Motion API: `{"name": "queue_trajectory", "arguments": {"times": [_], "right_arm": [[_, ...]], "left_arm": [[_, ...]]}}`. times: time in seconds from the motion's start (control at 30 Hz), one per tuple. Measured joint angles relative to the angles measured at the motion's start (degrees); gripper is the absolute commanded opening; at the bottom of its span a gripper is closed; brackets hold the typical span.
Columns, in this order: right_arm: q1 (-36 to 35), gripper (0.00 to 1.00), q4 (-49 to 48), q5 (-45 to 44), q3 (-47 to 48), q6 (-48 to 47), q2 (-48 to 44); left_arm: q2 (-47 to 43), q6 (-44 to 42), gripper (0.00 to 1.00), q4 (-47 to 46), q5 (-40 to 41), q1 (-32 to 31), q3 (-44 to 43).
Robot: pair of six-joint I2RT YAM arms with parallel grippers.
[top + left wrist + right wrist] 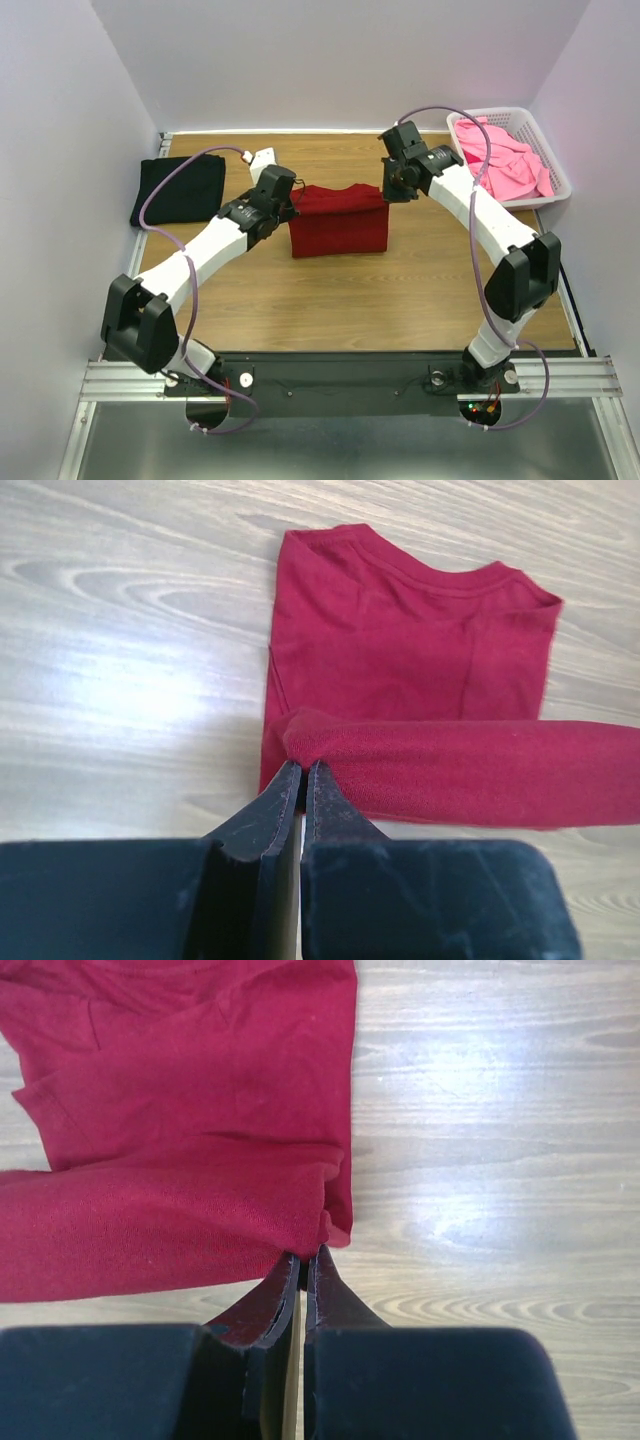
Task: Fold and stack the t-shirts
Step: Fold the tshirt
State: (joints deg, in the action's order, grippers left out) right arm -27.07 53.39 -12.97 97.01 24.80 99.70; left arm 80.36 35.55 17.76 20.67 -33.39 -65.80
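A dark red t-shirt (338, 220) lies in the middle of the wooden table, partly folded, one edge lifted and stretched between my two grippers. My left gripper (291, 207) is shut on the shirt's left corner (305, 735). My right gripper (388, 190) is shut on its right corner (325, 1225). The collar shows in the left wrist view (420, 575). A black t-shirt (178, 190) lies folded at the far left. Bright pink t-shirts (505, 158) are heaped in the basket at the far right.
A white plastic lattice basket (556, 165) stands at the far right corner. A small white part sits on the left gripper's wrist. White walls close in the table on the left, the back and the right.
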Motion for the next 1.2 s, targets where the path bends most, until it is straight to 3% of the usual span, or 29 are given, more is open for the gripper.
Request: {"name": "queue_trajectory", "arguments": {"times": [0.6, 1.2], "right_arm": [[3.06, 0.01, -4.13, 2.99, 11.28, -2.97, 15.85], [5.64, 0.01, -5.01, 4.79, 13.22, -3.52, 19.65]], "left_arm": [[12.5, -7.26, 0.0, -6.14, -3.52, 6.58, -5.7], [18.16, -12.28, 0.0, -9.46, -8.66, 8.76, -9.99]]}}
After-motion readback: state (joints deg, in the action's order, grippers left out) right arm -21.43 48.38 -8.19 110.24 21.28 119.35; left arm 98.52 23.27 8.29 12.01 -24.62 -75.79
